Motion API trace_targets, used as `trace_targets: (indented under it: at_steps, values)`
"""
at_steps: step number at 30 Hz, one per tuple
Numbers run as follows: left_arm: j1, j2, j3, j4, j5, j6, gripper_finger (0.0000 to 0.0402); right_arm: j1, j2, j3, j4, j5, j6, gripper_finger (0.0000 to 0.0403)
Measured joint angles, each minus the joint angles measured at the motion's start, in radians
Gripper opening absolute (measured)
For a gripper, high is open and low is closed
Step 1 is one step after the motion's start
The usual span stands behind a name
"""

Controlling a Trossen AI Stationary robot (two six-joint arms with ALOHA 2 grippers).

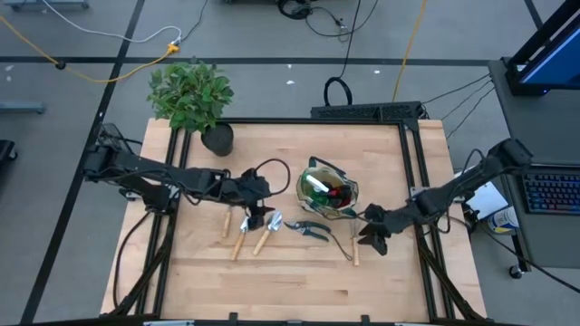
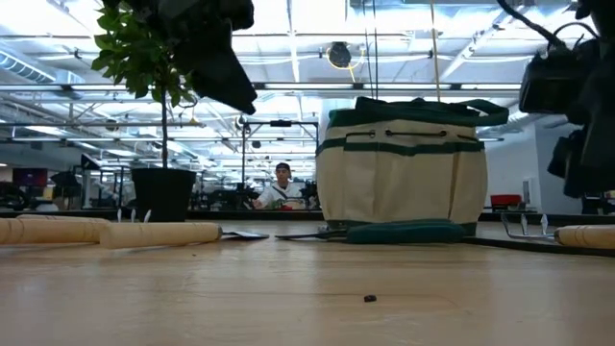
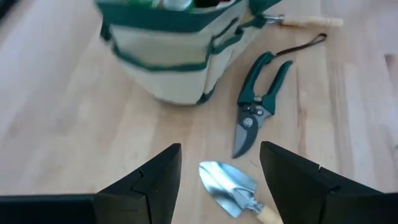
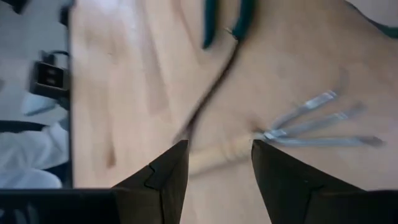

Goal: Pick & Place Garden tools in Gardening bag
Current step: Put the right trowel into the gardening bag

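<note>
From above, the wooden counter (image 1: pixel 290 281) carries the bag (image 1: pixel 327 189) at its middle, right of centre. A white-green item and something red and black show inside it; what they are cannot be told. Left of the bag, three wooden-handled tools lie side by side: one (image 1: pixel 227 223), a second (image 1: pixel 241 238) and a trowel (image 1: pixel 267 234). The shears (image 1: pixel 309 229) lie just near of the bag, and a fork (image 1: pixel 354 246) lies to their right. The left gripper (image 1: pixel 258 215) hangs over the handled tools; the right gripper (image 1: pixel 372 237) is over the fork. A potted plant (image 1: pixel 192 98) stands at the far left corner.

The low view shows the bag's side (image 2: pixel 401 171): cream cloth with green bands and a green handle. The pot (image 2: pixel 163 193) stands to its left, and a person (image 2: pixel 282 188) is in the room behind.

The left wrist view shows the left jaws spread wide, holding nothing, with the trowel's blade (image 3: pixel 229 185) between them on the counter. The green-handled shears (image 3: pixel 259 100) lie closed beside the bag (image 3: pixel 171 56).

The right wrist view shows the right jaws spread either side of the fork's handle, apparently not touching it; its tines' bent tips point up off the wood.
</note>
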Motion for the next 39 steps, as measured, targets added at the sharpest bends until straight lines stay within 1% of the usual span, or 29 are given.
trace_targets:
  at_steps: [2,5,7,10,14,18,21,23,25,29,32,38,39]
  values:
    - [-0.007,0.000,0.000,-0.004,0.000,-0.090,0.0225,0.009,0.018,0.000,0.030,0.019,-0.005,0.0171]
    - [-0.031,0.031,-0.013,0.012,-0.002,-0.175,0.0225,0.015,0.036,0.000,0.047,0.028,-0.024,0.0171]
    - [-0.057,0.066,-0.028,-0.004,0.000,-0.218,0.0225,0.018,0.045,0.000,0.049,0.049,-0.043,0.0171]
    - [-0.102,0.128,-0.025,0.012,0.000,-0.281,0.0225,0.018,0.048,0.000,0.062,0.053,-0.071,0.0171]
    - [-0.146,0.218,-0.026,0.026,0.001,-0.368,0.0225,0.018,0.047,0.000,0.084,0.096,-0.092,0.0171]
    - [-0.162,0.280,-0.025,0.012,0.004,-0.526,0.0225,0.018,0.048,0.000,0.089,0.097,-0.094,0.0171]
    - [-0.170,0.317,-0.026,-0.015,0.045,-0.629,0.0225,0.018,0.047,0.000,0.089,0.097,-0.095,0.0171]
    - [-0.181,0.341,-0.026,-0.011,0.059,-0.645,0.0225,0.018,0.047,0.000,0.089,0.097,-0.095,0.0171]
    - [-0.192,0.354,-0.025,0.001,0.058,-0.625,0.0225,0.018,0.047,0.000,0.087,0.097,-0.098,0.0171]
    - [-0.205,0.368,-0.024,0.010,0.028,-0.607,0.0220,0.018,0.048,0.000,0.089,0.102,-0.124,0.0171]
    - [-0.206,0.369,-0.024,0.004,0.013,-0.607,0.0188,0.018,0.048,0.000,0.089,0.103,-0.123,0.0171]
    - [-0.187,0.367,-0.026,0.005,0.019,-0.604,0.0077,0.018,0.047,0.000,0.089,0.104,-0.124,0.0171]
    - [-0.183,0.363,-0.025,0.007,0.021,-0.604,0.0064,0.018,0.047,0.000,0.089,0.105,-0.124,0.0171]
